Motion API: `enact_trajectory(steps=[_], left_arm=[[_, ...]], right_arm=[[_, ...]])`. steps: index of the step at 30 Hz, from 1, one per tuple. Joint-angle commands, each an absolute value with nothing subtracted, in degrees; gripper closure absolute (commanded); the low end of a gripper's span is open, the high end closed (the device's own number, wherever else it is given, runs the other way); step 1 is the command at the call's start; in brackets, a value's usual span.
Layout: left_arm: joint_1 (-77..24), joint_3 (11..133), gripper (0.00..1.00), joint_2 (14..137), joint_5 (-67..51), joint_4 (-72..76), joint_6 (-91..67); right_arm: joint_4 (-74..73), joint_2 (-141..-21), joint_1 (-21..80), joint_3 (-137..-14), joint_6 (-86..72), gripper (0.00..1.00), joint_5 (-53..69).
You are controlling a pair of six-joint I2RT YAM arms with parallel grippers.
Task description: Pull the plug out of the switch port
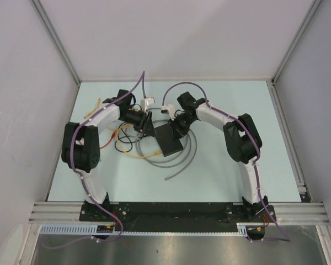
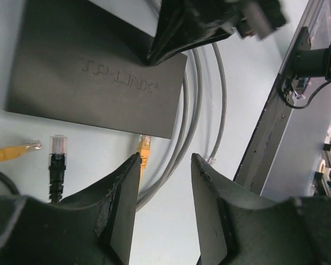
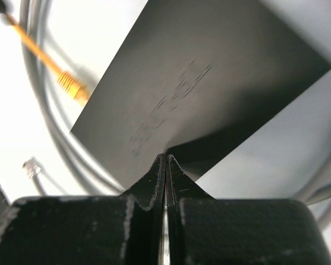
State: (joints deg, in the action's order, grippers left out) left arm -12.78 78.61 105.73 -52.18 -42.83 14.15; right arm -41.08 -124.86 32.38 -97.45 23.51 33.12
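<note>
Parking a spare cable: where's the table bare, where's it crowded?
Bare: near strip between grey cable and base rail; right side beyond right arm; far strip by back wall. Crowded: centre around the switch, cables to its left.

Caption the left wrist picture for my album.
Open fingers face the black switch, an orange plug at its edge, grey cable alongside.

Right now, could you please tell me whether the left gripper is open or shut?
Open: the left gripper shows its fingers clearly apart, gripping nothing.
</note>
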Motion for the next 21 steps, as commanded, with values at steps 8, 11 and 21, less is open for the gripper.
enact_trajectory(steps=[8, 11, 21], left_arm=[[-15.4, 74.8, 0.56, 113.1, -57.3, -41.9, 18.6], [-15.4, 74.3, 0.55, 114.7, -56.5, -41.6, 18.4], [-15.5, 75.4, 0.53, 119.4, -57.8, -40.3, 17.1]], right_arm=[[-47.5, -125.7, 34.5, -91.9, 26.2, 1.00, 31.1], [-48.1, -127.3, 34.8, -92.2, 25.4, 1.00, 30.7], [-49.2, -129.1, 35.2, -93.2, 25.3, 1.00, 29.4]])
